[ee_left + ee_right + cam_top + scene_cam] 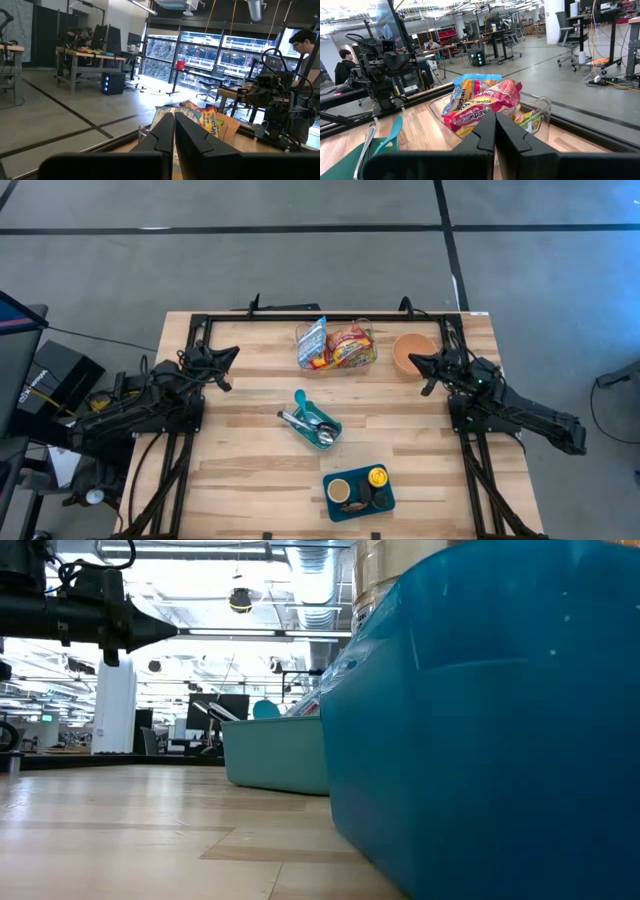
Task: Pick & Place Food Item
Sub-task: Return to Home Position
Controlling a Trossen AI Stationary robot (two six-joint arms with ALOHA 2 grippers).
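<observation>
The left end effector (pixel 228 366) hangs over the left side of the desk (pixel 250 442), near the back corner. Its two fingers are pressed together and hold nothing. Bare wood lies between it and the things in the middle, so there is lots of room. A green tray (pixel 300 430) sits in the middle with spoons (pixel 318 423) in it. Behind it, close to the back edge, stands the see-through bin (pixel 373 340). The blue noodle pack (pixel 313 340) and the red noodle pack (pixel 351 346) stick up out of it. A blue tray (pixel 390 502) near the front edge holds a cup (pixel 339 490) and a yellow round thing (pixel 377 477). An orange bowl (pixel 412 352) sits right of the bin. The right end effector (pixel 417 367) hangs just beside the bowl – fingers pressed together too, holding nothing.
</observation>
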